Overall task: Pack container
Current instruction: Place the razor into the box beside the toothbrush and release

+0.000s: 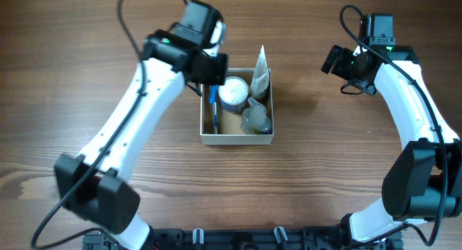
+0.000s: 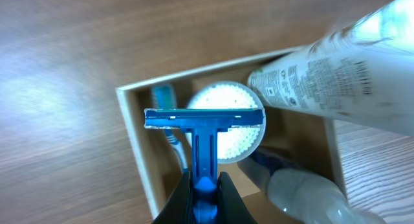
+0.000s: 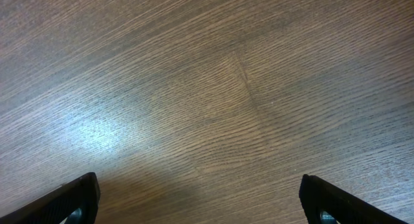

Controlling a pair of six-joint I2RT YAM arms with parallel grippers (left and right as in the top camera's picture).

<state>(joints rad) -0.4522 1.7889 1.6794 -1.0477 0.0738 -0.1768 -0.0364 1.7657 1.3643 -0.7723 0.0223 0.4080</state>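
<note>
The container (image 1: 236, 139) is a square white-walled cardboard box with a tan inside, at the table's middle; its left wall also shows in the left wrist view (image 2: 137, 146). Inside lie a round white-lidded jar (image 1: 234, 92), a white tube (image 1: 260, 75) leaning over the far rim, a clear bottle (image 1: 257, 118) and a toothbrush (image 2: 169, 127). My left gripper (image 2: 206, 193) is shut on a blue razor (image 2: 204, 127) and holds it above the box's left side, over the jar (image 2: 228, 123). My right gripper (image 3: 200, 201) is open and empty over bare wood at the right, away from the box.
The wooden table (image 1: 325, 156) surrounds the box on all sides. In the left wrist view the tube (image 2: 330, 75) and the clear bottle (image 2: 310, 195) fill the box's right half. A rail runs along the table's front edge (image 1: 238, 239).
</note>
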